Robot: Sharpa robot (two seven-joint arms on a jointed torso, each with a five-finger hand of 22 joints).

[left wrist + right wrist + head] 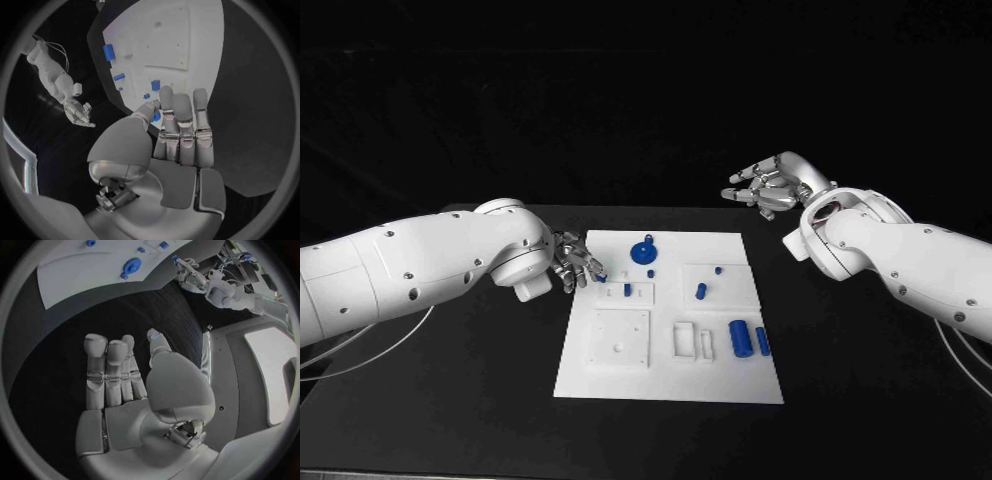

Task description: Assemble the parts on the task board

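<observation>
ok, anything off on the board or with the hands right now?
Nothing stands out. The task board lies flat and roughly square on the table, with blue parts on it, none spilled onto the black surface. The left hand pinches a small blue part at the board's edge; the right hand hovers open beyond it.

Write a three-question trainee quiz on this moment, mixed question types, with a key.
1. True or false: the right hand rests on the task board.
2. Multiple choice: the left hand pinches (a) a small blue part, (b) the round blue part, (c) nothing.
3. Fill in: the large blue cylinder lies near the board's ____ edge, on the robot's own sides.

Key
1. False: it hangs open above the black table, beyond the board's far right corner.
2. (a): held between thumb and fingertips at the board's left edge.
3. Right.
</observation>
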